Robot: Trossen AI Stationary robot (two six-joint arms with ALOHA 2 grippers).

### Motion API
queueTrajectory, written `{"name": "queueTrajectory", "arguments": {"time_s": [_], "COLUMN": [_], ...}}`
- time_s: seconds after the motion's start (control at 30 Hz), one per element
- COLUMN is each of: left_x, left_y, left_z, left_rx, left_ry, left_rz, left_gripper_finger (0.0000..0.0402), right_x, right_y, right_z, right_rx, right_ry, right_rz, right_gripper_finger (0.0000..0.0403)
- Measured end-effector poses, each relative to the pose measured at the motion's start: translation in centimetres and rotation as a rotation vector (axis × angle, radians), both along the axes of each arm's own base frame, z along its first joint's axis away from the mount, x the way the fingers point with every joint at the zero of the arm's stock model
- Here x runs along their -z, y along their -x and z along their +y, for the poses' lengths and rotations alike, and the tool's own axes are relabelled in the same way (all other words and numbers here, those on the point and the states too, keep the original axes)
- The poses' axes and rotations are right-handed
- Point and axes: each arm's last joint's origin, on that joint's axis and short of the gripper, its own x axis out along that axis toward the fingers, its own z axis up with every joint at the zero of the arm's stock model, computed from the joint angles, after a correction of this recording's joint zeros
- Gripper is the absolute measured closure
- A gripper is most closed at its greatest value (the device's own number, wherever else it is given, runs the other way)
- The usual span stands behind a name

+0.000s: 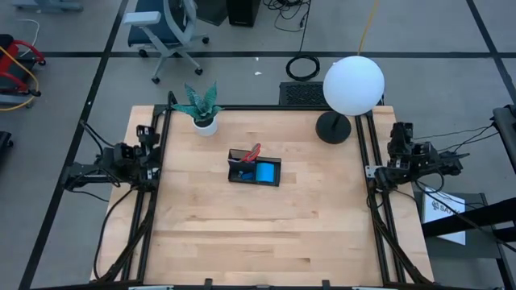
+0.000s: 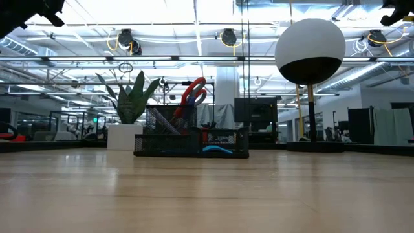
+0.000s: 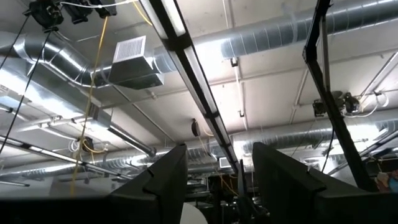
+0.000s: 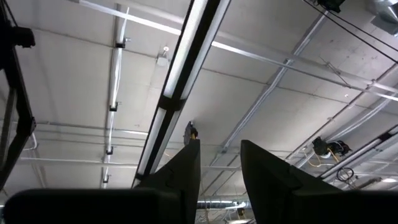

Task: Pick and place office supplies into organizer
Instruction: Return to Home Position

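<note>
The black organizer point(image 1: 274, 181) stands near the middle of the wooden table. In it are the red-handled scissors point(image 2: 194, 94), upright with their handles on top, and a bright blue note pad point(image 1: 266, 171) lying flat. My left gripper point(image 3: 219, 149) is drawn back at the table's left edge, points up at the ceiling and is open with nothing between its fingers. At the table's right edge my right gripper point(image 4: 219, 144) also points up, with a narrower gap that holds nothing. No supplies show loose on the table.
A lamp with a white globe point(image 1: 353, 84) and a round black base point(image 1: 333, 127) stands at the far right of the table. A potted plant point(image 1: 201, 111) stands at the far left. Bare wood point(image 1: 258, 234) stretches from the organizer to the near edge.
</note>
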Motion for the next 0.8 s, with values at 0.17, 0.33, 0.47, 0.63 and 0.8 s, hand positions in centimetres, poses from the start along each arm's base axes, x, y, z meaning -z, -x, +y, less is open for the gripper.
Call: {"name": "queueTrajectory", "arguments": {"time_s": [0.17,0.33,0.47,0.63,0.8], "left_x": [0.0,0.0,0.0,0.0,0.3], "left_y": [0.0,0.0,0.0,-0.1,-0.4], "left_z": [0.0,0.0,0.0,0.0,0.0], "left_rx": [-0.001,0.0,0.0,0.0,-0.01], "left_ry": [0.0,0.0,-0.001,-0.001,-0.004], "left_rz": [0.002,-0.002,-0.002,0.007,0.054], "left_gripper_finger": [0.0213,0.0213,0.0213,0.0213,0.0213], "right_x": [0.0,-0.1,-0.1,0.0,0.2], "right_y": [0.4,0.7,0.7,0.4,-0.4], "right_z": [0.0,0.0,0.1,0.2,0.5], "right_rx": [0.001,-0.02,-0.026,-0.005,0.002], "right_ry": [0.015,0.009,0.015,0.037,0.074], "right_rz": [-0.015,-0.051,-0.048,0.005,0.098], "right_gripper_finger": [0.0298,0.0298,0.0298,0.0298,0.0298]}}
